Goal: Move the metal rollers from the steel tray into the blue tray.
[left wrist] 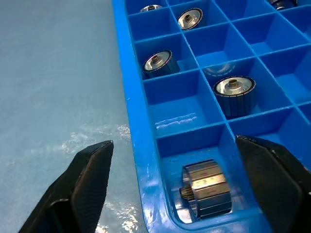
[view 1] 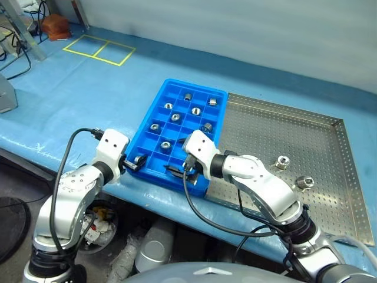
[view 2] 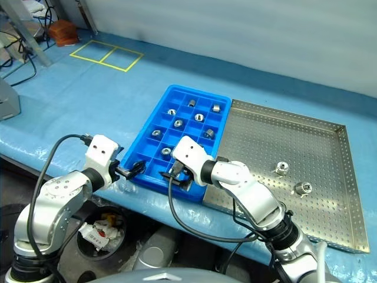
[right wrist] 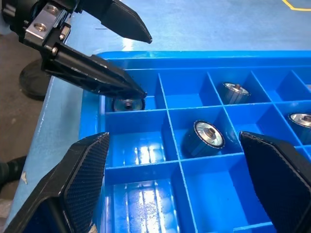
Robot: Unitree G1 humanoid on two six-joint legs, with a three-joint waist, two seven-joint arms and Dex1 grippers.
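The left gripper, on its white and grey arm, hangs at the near left corner of the bright blue rectangular plastic tray, its two black fingers spread apart and straddling the tray's left wall, one over the pale blue tabletop, the other over the compartments. Between them, in the near left corner compartment, lies a small shiny silver metal roller on its side, free of both fingers. The right gripper is just to the right of it, over the tray's near edge, its black fingers likewise wide apart and holding nothing; empty near compartments lie below it.

Further into the blue tray, several more rollers sit one to a compartment, most upright with their dark central holes showing, such as one in the second column and one by the left wall. Others lie in the far rows.

The large square silver steel tray with its perforated floor and low rim lies touching the blue tray's right side. Two rollers remain on it, well apart from the grippers: one near the middle, another just to the right and nearer.
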